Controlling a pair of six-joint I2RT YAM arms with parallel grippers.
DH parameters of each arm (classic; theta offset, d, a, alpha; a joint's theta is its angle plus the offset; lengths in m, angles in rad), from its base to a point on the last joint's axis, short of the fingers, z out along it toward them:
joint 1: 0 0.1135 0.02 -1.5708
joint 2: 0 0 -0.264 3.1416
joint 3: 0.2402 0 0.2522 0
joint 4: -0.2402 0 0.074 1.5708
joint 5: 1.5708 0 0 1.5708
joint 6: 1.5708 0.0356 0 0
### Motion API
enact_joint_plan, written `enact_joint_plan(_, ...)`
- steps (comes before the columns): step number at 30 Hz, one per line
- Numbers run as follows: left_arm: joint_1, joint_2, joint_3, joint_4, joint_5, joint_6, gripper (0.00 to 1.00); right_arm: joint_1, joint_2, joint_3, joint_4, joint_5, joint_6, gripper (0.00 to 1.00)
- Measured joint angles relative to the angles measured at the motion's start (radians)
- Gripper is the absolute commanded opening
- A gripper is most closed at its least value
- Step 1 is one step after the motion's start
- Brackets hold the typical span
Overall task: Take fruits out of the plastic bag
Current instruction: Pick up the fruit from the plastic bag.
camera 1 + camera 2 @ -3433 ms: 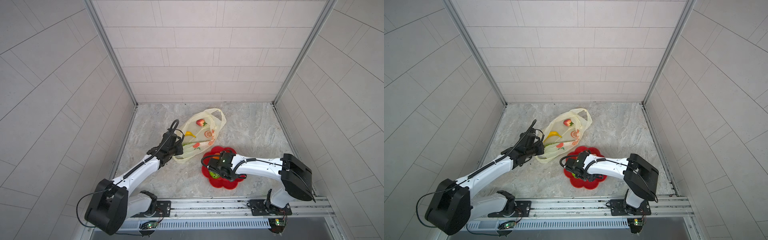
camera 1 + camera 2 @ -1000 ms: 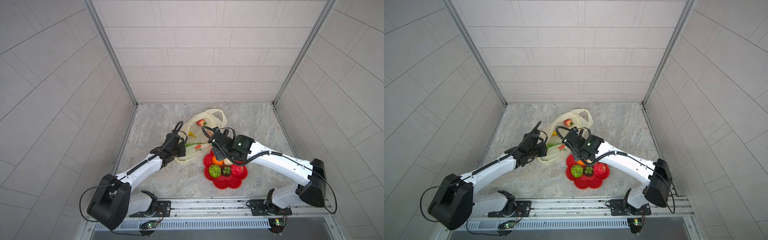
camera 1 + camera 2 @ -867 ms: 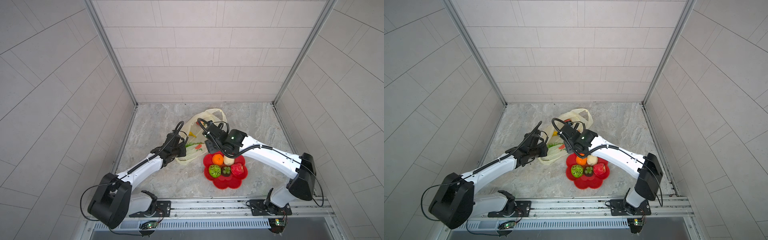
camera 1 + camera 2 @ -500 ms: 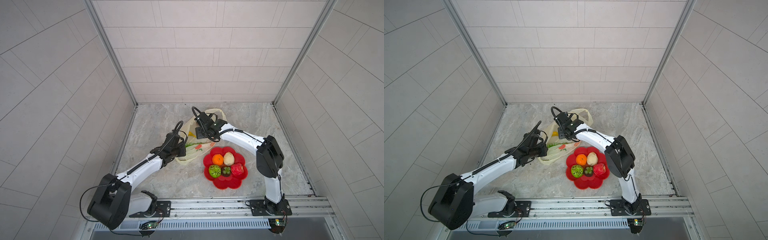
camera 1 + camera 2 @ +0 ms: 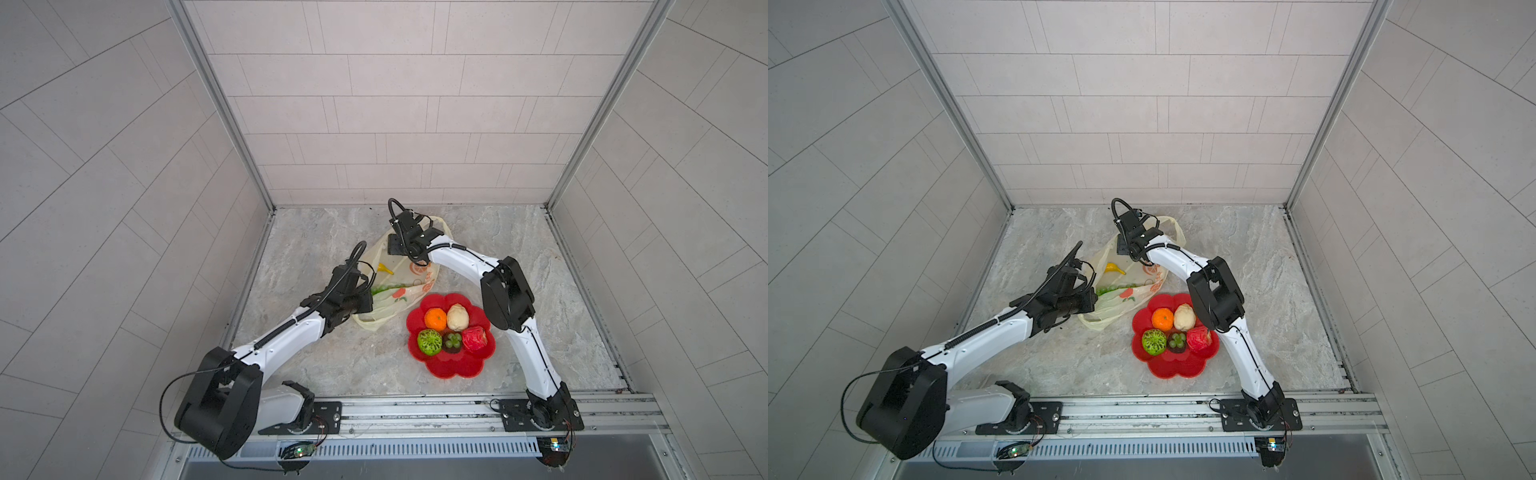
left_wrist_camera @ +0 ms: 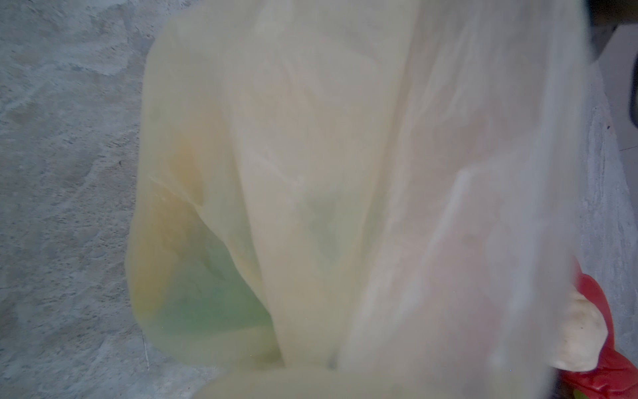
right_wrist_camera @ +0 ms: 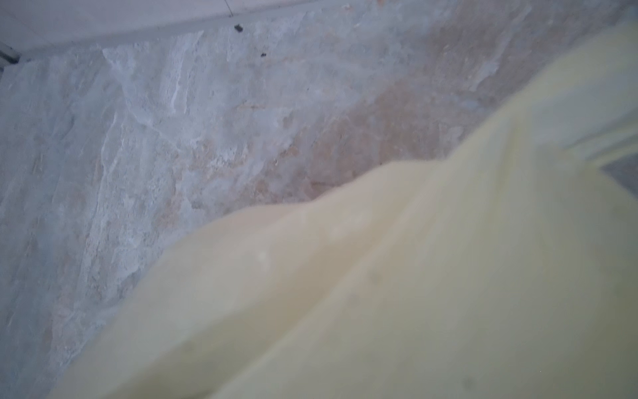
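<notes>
Left hand (image 5: 366,297) tight on the plastic bag (image 5: 401,305) — right hand (image 5: 394,247) at its far end, opening unclear

No readable text, label, brand, number or sign anywhere from where I stand: the plastic bag (image 5: 409,279) carries only orange fruit prints (image 5: 419,269) with no lettering I can make out in both top views, and both wrist views are blurred.

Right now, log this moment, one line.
left gripper: shut on plastic bag; right gripper: at bag's handle end; banana: in bag; plate: five fruits
</notes>
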Motion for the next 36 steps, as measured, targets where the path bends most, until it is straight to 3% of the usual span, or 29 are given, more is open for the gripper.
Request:
enact_joint_plan(7, -0.007, 0.0, 0.0, 0.015, 0.011, 0.0, 0.06, -0.02, 0.09, 0.122, -0.004, 0.05, 0.042, 0.78)
enact_joint_plan(14, -0.014, -0.005, 0.0, 0.025, 0.014, 0.0, 0.06, -0.021, 0.154, 0.211, -0.02, 0.067, 0.066, 0.77)
enact_joint_plan(23, -0.014, -0.013, 0.0, 0.026, 0.013, 0.0, 0.06, -0.036, 0.188, 0.224, -0.032, 0.053, 0.077, 0.8)
enact_joint_plan(26, -0.014, -0.013, 0.0, 0.025, 0.01, 0.0, 0.06, -0.041, 0.188, 0.224, -0.035, 0.036, 0.076, 0.67)
enact_joint_plan(31, -0.014, -0.013, 0.0, 0.025, 0.009, 0.0, 0.07, -0.053, 0.187, 0.183, 0.023, -0.015, 0.085, 0.62)
enact_joint_plan(36, -0.014, -0.013, 0.0, 0.025, 0.009, 0.0, 0.07, -0.063, 0.187, 0.146, 0.059, -0.074, 0.098, 0.71)
